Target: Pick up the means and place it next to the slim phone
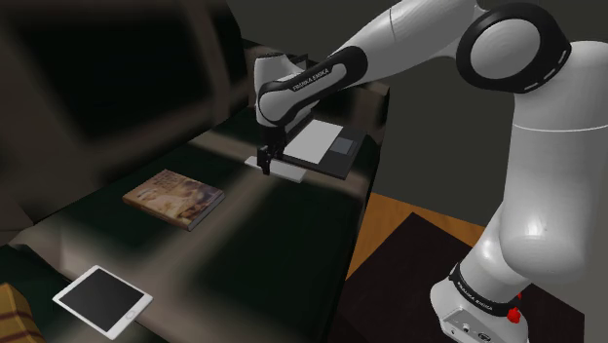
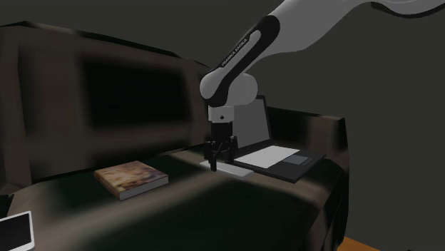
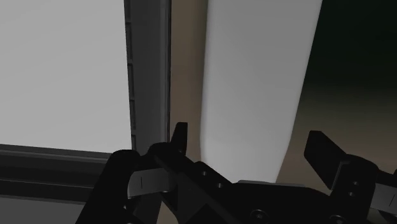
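One white slab (image 3: 254, 83), flat and narrow, is lying on the dark sofa seat (image 1: 283, 253) just beside the front edge of an open laptop (image 1: 326, 144). Going by where the arm is working, I am taking this slab for the thing to be picked up.

In the shoulder view it is sitting slightly above centre, and its long axis is running from upper left to lower right, parallel to the laptop's edge.

The gripper (image 3: 248, 137) is hanging directly over the slab and pointing down at it. Its fingers (image 3: 181, 140) are standing apart and gripping nothing. In the wrist view the slab is stretching away between them. One finger is lining up with the thin gap between slab and laptop, and the other is sitting outside the slab's far long edge. They are therefore straddling its short width, which a grasp of so flat a piece would call for.

A book (image 1: 173, 198) is resting left of centre in the shoulder view. The slim phone (image 1: 102, 299), white-framed with a dark screen, is lying at the lower left, well apart from the slab.
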You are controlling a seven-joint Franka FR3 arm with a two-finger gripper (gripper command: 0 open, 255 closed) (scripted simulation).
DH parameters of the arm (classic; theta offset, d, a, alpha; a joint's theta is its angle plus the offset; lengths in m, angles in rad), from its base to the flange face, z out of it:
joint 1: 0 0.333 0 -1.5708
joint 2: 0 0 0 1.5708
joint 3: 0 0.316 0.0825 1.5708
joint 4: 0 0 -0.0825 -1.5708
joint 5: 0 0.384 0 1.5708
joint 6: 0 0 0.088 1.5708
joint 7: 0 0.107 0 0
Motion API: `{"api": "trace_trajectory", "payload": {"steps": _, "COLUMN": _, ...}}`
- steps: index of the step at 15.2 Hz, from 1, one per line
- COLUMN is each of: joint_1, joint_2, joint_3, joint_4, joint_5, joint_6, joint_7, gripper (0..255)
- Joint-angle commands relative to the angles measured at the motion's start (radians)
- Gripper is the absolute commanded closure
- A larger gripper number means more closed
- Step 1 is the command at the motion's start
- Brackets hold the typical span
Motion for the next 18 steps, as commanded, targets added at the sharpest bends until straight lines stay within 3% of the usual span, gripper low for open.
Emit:
{"api": "trace_trajectory", "payload": {"steps": 1, "joint_1": -0.002, "joint_2": 0.004, "joint_3": -0.001, "joint_4": -0.004, "joint_5": 0.0, "joint_6": 0.005, "joint_7": -0.001, "gripper": 0}}
{"api": "trace_trajectory", "payload": {"steps": 6, "joint_1": -0.002, "joint_2": 0.004, "joint_3": -0.001, "joint_4": -0.004, "joint_5": 0.0, "joint_6": 0.005, "joint_7": -0.001, "gripper": 0}}
{"api": "trace_trajectory", "payload": {"steps": 7, "joint_1": -0.002, "joint_2": 0.003, "joint_3": -0.001, "joint_4": -0.004, "joint_5": 0.0, "joint_6": 0.005, "joint_7": -0.001, "gripper": 255}}
{"api": "trace_trajectory", "payload": {"steps": 18, "joint_1": -0.003, "joint_2": -0.01, "joint_3": 0.0, "joint_4": 0.005, "joint_5": 0.002, "joint_6": -0.017, "joint_7": -0.003, "gripper": 255}}
